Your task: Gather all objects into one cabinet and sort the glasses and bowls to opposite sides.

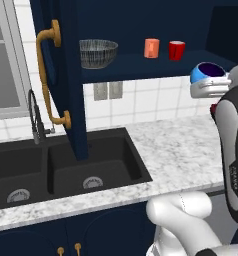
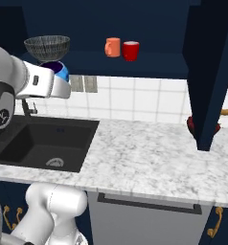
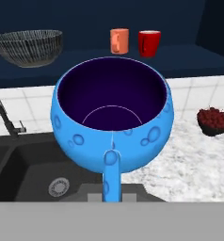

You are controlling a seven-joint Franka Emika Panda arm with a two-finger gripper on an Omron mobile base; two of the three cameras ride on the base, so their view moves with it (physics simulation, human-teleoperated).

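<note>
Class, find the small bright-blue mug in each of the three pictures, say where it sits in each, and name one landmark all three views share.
Left base view: blue mug at the right edge, just below the cabinet shelf.
Right base view: upper left, under the mesh bowl.
Hand view: centre, large, held in the shut gripper.
Shared landmark: the red cup on the shelf.

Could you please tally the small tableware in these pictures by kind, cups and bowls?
Cups: 3, the salmon-orange cup, red cup and blue mug.
Bowls: 2, the wire-mesh bowl and dark bowl of red fruit.
Total: 5.
</note>
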